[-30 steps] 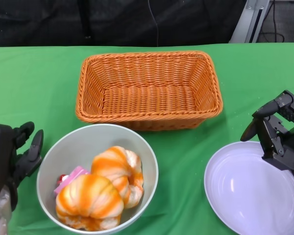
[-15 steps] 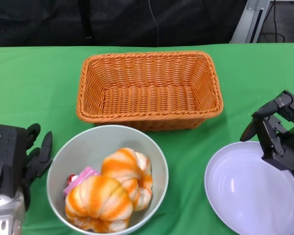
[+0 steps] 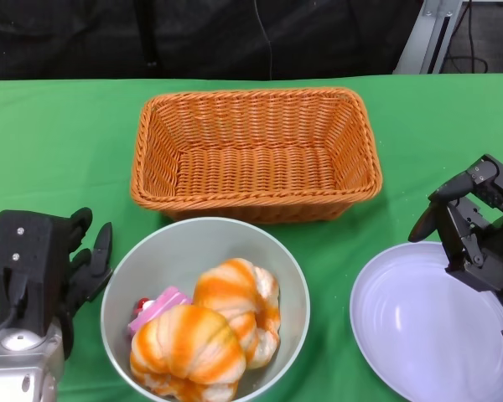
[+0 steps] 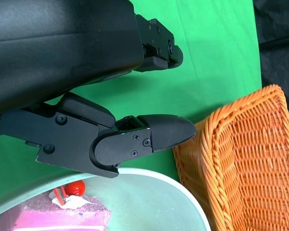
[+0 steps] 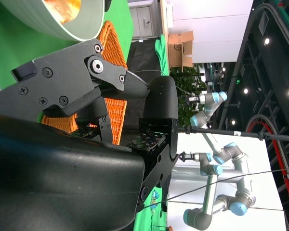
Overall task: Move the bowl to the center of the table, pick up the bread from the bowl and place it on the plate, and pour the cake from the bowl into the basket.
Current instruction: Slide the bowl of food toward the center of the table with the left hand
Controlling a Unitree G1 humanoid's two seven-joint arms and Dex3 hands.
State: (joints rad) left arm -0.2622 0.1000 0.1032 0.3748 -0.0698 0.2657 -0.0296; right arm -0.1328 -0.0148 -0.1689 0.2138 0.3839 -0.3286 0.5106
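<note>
A smooth, pale grey-green bowl (image 3: pixel 205 310), round and deep, sits at the near middle of the desk (image 3: pixel 59 142), which is covered in flat green cloth. Inside it lie two puffy, rounded bread rolls (image 3: pixel 210 339) with orange and cream swirls, glossy on top, and beside them on the left a pink, grainy slice of cake (image 3: pixel 158 303) with a small red piece on its edge. Just beyond the bowl stands a rectangular basket (image 3: pixel 256 155) of tightly woven orange wicker, its rim braided and its walls sloping outward. At the near right lies a shallow, round plate (image 3: pixel 436 322) of shiny lavender-white. The left hand (image 3: pixel 54 268), black and angular with screw heads showing on its hard plastic shell, stands just left of the bowl with its fingers (image 4: pixel 144 139) spread and grasping nothing; whether they touch the bowl's wall cannot be told. The right hand (image 3: pixel 474 222) hovers over the far edge of the plate, fingers bent and nearly closed, empty.
</note>
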